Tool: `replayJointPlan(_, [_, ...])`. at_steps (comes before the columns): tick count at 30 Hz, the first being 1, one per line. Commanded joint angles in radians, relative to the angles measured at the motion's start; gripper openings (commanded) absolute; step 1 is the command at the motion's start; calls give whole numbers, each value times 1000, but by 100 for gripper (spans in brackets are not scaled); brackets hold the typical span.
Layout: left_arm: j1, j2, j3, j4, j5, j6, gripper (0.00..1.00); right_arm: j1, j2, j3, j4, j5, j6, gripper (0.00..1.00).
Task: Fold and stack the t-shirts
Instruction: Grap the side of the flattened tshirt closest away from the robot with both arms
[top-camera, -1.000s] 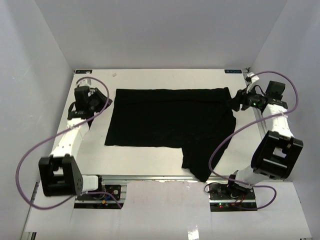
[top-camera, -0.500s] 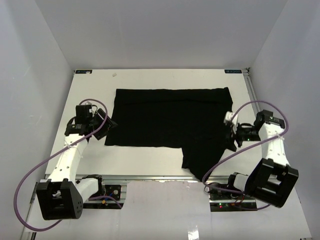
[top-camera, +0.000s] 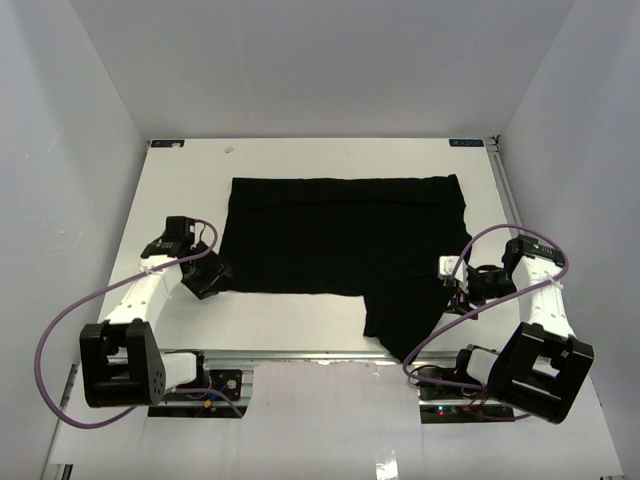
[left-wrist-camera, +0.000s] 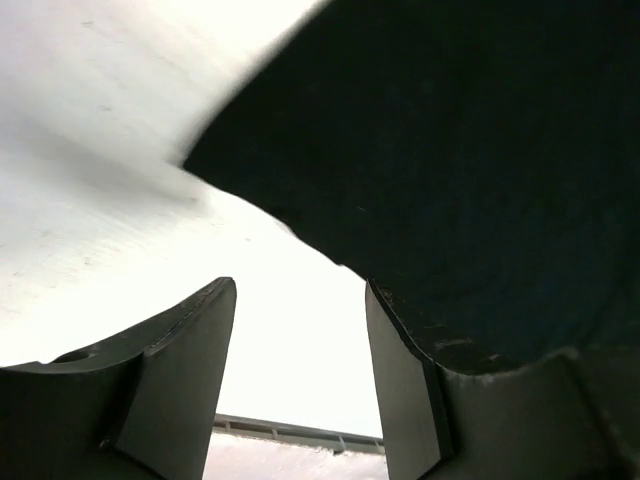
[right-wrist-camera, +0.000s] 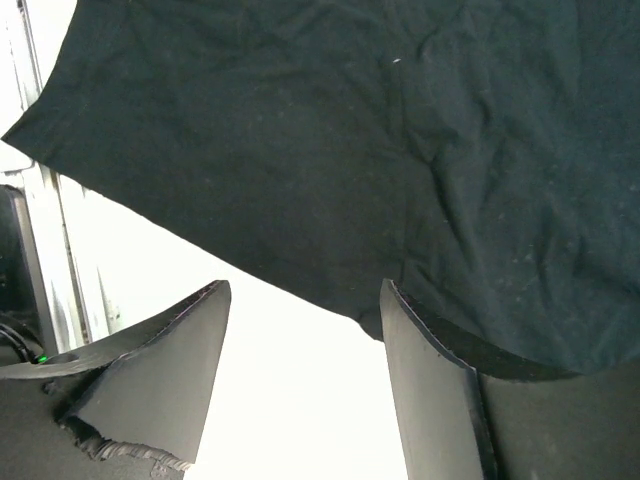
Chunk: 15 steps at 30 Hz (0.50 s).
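The t-shirt (top-camera: 345, 235) lies spread flat on the white worktop (top-camera: 300, 155), roughly in the middle. One flap (top-camera: 400, 322) juts out from its near right part towards the near edge. No second shirt shows, so this looks like the start of a fold, not the stacking.

The left claw (top-camera: 207, 275) sits low, just beside the shirt's near left corner. From the left wrist view its fingers are spread, with only bare worktop between them and the dark corner just ahead and to one side. The right claw (top-camera: 452, 285) is just beside the shirt's right edge, near where the flap begins. It too is spread (its wrist view shows white worktop between the fingers and the hem just beyond them).

What could go wrong, as I judge it:
- Either claw may close short of the hem and pinch nothing, since the cloth lies thin against the surface and neither claw is yet over it
- If the fingers scrape in low, they could push the edge into a wrinkle instead of getting under it
- One corner caught and the other missed would skew the fold
- The flap lies close to the near edge, and the right arm's purple cable (top-camera: 432, 322) loops over it; a pull could drag it off or snag it
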Motion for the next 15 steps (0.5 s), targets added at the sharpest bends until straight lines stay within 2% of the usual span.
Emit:
replayJointPlan(1, [1,38,3,-36,-100,-62,65,1,-49,-30,22,15,-15,68])
replayJointPlan(2, [1,46,1,-33,-156,-76,65,1,-58,-35,22,16,-12,68])
replayJointPlan(5, [1,84,1,-22,-207,-102,64,5,-98,-55,5,21,-14,68])
replayJointPlan(15, [1,183,-32,73,-234,-125,60,8,-138,-83,-1,48,-18,68])
